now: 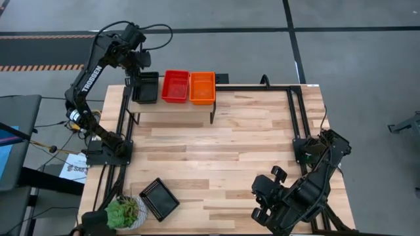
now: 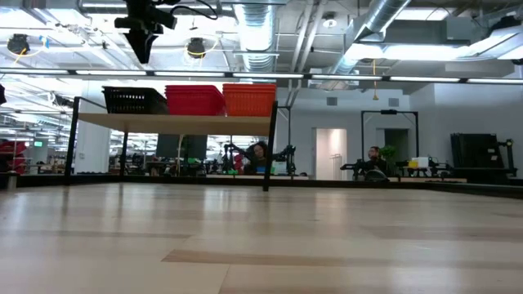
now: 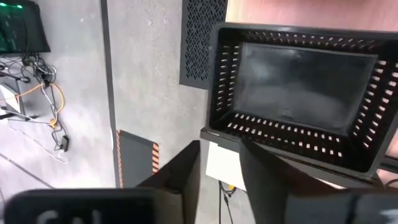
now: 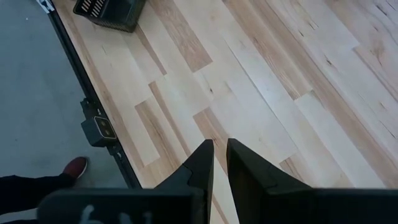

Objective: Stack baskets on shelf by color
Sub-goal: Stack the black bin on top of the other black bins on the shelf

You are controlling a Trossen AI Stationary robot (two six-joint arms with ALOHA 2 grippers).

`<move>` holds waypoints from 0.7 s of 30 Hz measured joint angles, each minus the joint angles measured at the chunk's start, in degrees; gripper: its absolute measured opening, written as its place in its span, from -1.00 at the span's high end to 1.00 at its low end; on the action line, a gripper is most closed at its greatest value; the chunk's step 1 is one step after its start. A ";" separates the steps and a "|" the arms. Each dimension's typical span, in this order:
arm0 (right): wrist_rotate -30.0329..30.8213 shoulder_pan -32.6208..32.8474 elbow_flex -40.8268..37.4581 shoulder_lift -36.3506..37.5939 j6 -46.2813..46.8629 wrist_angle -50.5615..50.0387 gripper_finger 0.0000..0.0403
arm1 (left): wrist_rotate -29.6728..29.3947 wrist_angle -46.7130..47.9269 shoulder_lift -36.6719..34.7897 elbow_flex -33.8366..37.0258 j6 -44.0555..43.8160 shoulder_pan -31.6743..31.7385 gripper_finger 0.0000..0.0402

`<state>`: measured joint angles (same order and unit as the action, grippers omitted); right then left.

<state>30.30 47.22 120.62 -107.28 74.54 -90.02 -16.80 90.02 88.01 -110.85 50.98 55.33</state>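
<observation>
On the shelf at the table's far left, a black basket, a red basket and an orange basket stand side by side. They also show in the low view as black, red and orange. My left gripper hangs open just above the black basket, clear of it in the low view. Another black basket rests on the tabletop near the front left. My right gripper hovers shut over the table's front right, holding nothing.
A green potted plant stands at the front left corner beside the loose black basket. A black metal frame runs along the table's edges. Bare wooden tabletop lies between the shelf and my right arm.
</observation>
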 joint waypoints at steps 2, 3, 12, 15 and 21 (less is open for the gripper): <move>0.00 0.00 0.00 0.00 0.00 0.00 0.66 | -0.07 0.00 0.00 0.00 -0.06 0.00 0.40; 0.00 0.00 -0.02 0.00 0.00 0.01 0.66 | -0.20 0.00 0.00 0.00 -0.06 0.00 0.35; -0.02 0.00 -0.01 0.00 -0.04 0.00 0.66 | -0.13 -2.08 -1.54 -0.04 -4.08 -0.32 0.09; -0.02 0.00 -0.01 0.00 -0.09 0.00 0.66 | -0.12 -2.30 -2.50 -0.04 -5.09 -1.10 0.08; -0.02 -0.13 -0.01 0.00 -1.51 0.00 0.66 | -0.02 -2.54 -6.18 -0.04 -10.16 -5.53 0.09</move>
<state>30.28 47.09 120.61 -107.28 73.03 -90.02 -16.82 87.48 81.82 -110.89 40.82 49.81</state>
